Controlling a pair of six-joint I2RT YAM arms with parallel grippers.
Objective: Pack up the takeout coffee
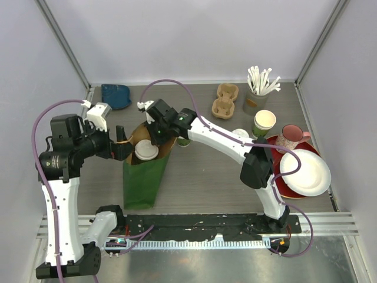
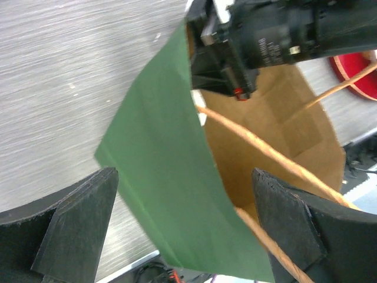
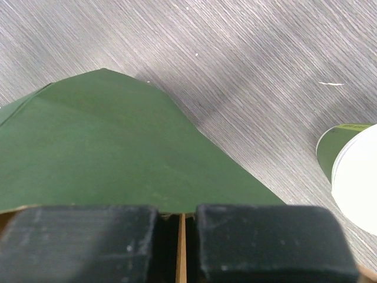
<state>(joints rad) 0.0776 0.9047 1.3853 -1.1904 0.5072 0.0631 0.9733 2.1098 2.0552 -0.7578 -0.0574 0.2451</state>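
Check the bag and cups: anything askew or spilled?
No spill. The green bag looks slanted, its mouth rim pinched by the right gripper; a lidded cup shows at the opening. The left gripper stands open.

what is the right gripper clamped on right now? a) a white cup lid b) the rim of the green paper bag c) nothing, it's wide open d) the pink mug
b: in the right wrist view the right gripper has its fingers pressed together on the brown-lined rim of the green paper bag.
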